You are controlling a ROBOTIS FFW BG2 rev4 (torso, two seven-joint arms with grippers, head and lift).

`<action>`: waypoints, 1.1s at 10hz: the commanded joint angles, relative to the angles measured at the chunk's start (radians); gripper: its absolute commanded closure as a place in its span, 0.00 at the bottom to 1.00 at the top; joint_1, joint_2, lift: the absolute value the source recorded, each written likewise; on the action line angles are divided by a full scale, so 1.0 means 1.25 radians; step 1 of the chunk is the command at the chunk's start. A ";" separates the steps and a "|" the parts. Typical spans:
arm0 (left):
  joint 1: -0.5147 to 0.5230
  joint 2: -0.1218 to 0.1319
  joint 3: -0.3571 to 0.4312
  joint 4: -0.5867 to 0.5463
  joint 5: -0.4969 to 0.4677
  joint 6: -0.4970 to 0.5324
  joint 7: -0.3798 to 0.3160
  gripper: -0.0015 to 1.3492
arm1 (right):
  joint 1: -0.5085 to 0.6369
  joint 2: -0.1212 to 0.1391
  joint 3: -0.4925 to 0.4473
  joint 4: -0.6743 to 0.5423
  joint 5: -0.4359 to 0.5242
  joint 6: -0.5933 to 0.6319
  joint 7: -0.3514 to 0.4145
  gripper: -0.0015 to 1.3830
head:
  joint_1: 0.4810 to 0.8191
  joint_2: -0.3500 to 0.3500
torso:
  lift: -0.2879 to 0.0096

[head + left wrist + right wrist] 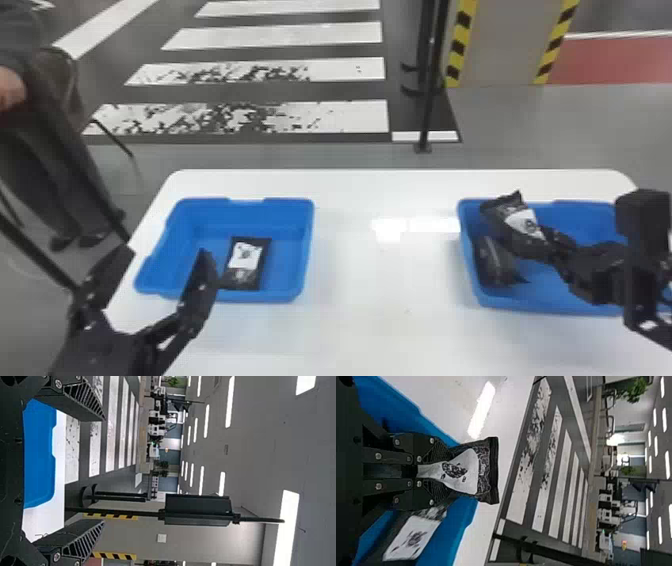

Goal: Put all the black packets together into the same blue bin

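While R gripper [552, 245] clamps a blk pkt [522, 225] over R bin [540, 306], w/ another pkt [494, 262] inside, L gripper [162, 252] hangs open nr L bin [272, 296], w/ 1 pkt [247, 265] lying in it.

Spreads beyond the white table [360, 280], glossy with a bright reflection [388, 230], into dark floor [275, 92] painted with broad white stripes [280, 36], flecked and worn at the near end, then into plain gray floor [550, 120] and a red patch [610, 60]. Rises past a slim black pole [427, 100] to a gray panel [510, 40] edged in yellow-and-black tape [456, 45]. Closes overhead in gray ceiling [269, 455] with rows of bright strip lights [230, 403].
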 commanded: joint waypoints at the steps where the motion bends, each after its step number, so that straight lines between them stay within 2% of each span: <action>1: 0.002 -0.003 0.005 0.000 -0.001 -0.001 -0.003 0.09 | 0.082 0.001 -0.071 -0.061 -0.006 0.030 0.015 0.76 | 0.63 0.52 | 0.60; 3: 0.002 -0.003 0.006 0.000 -0.001 0.001 -0.006 0.09 | 0.122 0.016 -0.110 -0.104 0.037 0.030 0.016 0.76 | 0.63 0.45 | 0.60; 4: -0.002 -0.003 0.006 0.000 -0.002 0.005 -0.009 0.09 | 0.120 0.020 -0.123 -0.093 0.048 0.010 0.016 0.69 | 0.63 0.43 | 0.60; 6: -0.014 -0.003 0.005 0.000 -0.015 0.029 -0.010 0.09 | 0.165 0.025 -0.144 -0.130 0.040 -0.053 0.015 0.10 | 0.63 0.37 | 0.60; 7: -0.045 -0.003 0.016 0.000 -0.029 0.111 -0.033 0.09 | 0.216 0.045 -0.171 -0.177 0.022 -0.108 0.011 0.04 | 0.63 0.36 | 0.60; 8: -0.069 -0.003 0.030 0.002 -0.058 0.148 -0.052 0.09 | 0.267 0.079 -0.209 -0.208 0.014 -0.159 0.007 0.09 | 0.63 0.36 | 0.60; 9: -0.077 -0.003 0.030 0.002 -0.066 0.158 -0.052 0.09 | 0.324 0.103 -0.230 -0.259 0.005 -0.190 0.002 0.11 | 0.63 0.36 | 0.60; 10: -0.088 -0.003 0.027 0.002 -0.083 0.191 -0.052 0.09 | 0.387 0.118 -0.232 -0.342 0.003 -0.172 0.000 0.12 | 0.63 0.35 | 0.60; 11: -0.120 -0.003 0.019 0.002 -0.101 0.280 -0.052 0.09 | 0.436 0.117 -0.227 -0.405 0.000 -0.159 0.004 0.12 | 0.63 0.36 | 0.60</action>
